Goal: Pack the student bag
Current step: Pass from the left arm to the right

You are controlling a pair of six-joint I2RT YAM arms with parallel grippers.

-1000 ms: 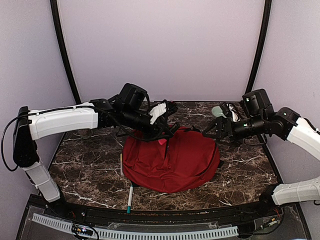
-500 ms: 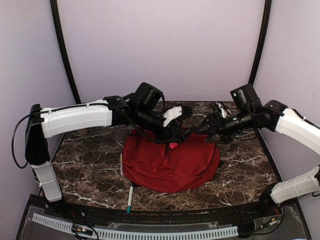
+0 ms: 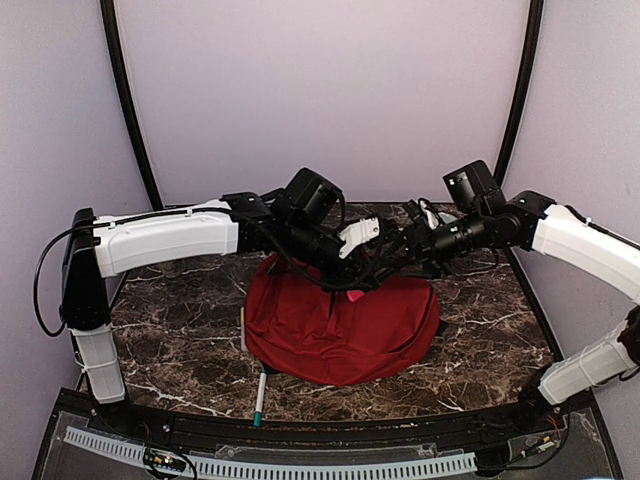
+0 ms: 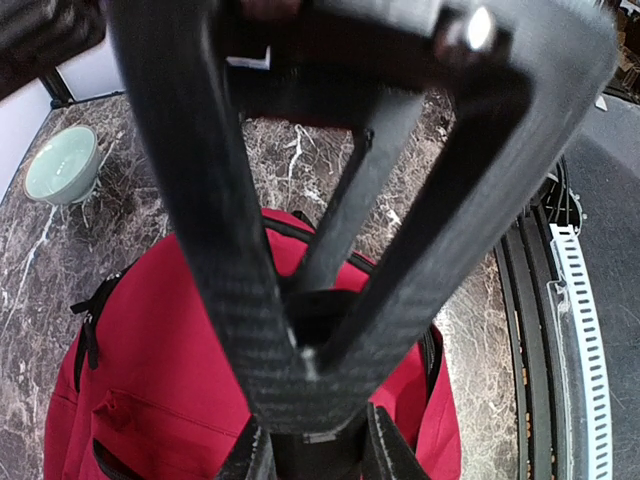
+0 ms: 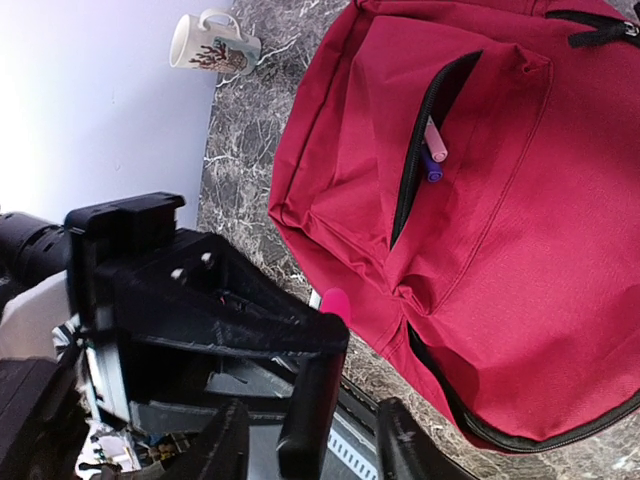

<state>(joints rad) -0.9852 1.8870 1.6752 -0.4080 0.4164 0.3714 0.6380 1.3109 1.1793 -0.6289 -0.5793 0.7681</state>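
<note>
The student bag [image 3: 340,325], red with black zippers, lies flat mid-table; it also fills the left wrist view [image 4: 150,400] and the right wrist view [image 5: 520,250]. Its front pocket gapes, with a pink pen [image 5: 436,140] and a purple pen [image 5: 430,168] inside. Above its far edge my left gripper [image 3: 362,240] [image 4: 315,450] is shut on a pink-tipped thing. My right gripper [image 3: 398,252] [image 5: 312,445] meets it there, jaws apart around the left gripper's black fingertips [image 5: 310,410], gaps showing on both sides. The pink tip [image 5: 335,300] peeks from behind the left gripper's fingers.
A teal-tipped pen [image 3: 260,395] lies on the marble near the front edge, left of the bag. A pale green bowl [image 4: 60,165] and a white printed mug [image 5: 210,40] stand near the back of the table. The booth walls enclose the table.
My left arm has carried the pink-tipped thing rightward to the middle. The right arm has swung left to meet it, and its jaws have narrowed around the left gripper's fingertips.
</note>
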